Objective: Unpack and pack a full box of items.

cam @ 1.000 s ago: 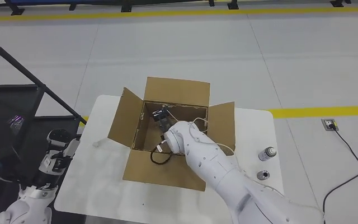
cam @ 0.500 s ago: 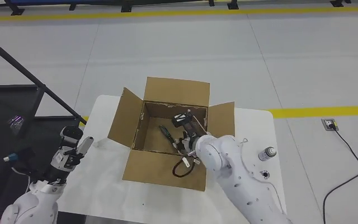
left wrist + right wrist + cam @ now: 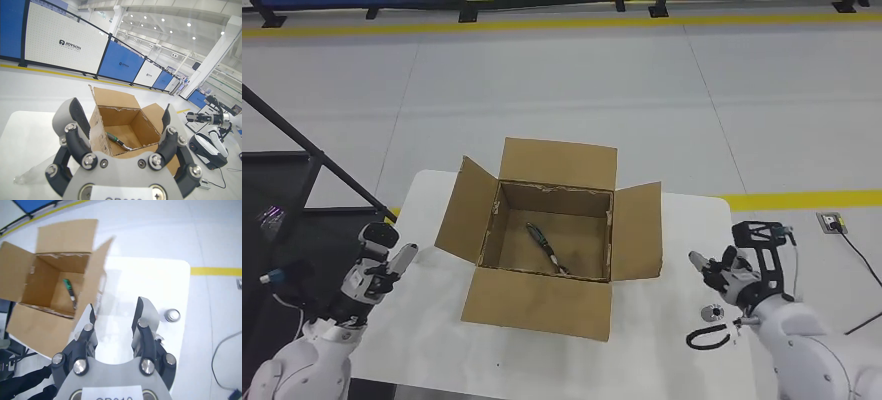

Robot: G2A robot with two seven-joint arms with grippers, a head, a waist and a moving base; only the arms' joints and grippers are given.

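Out of the box now, the right gripper has dropped the black cable at the table edge, jaws spread like those of the left gripper, leaving only a green-handled tool inside to unpack.

Top view looks down on the table; both wrist views (from opposite sides) face the box.

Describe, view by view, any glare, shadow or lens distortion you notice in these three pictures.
Top view: even light, with only soft shade inside the cardboard box around the tool. Left wrist view: the wide lens bends the fence panels and tilts the column, and the ceiling lamps flare white. Right wrist view: the table glares nearly white beside the box's flap.
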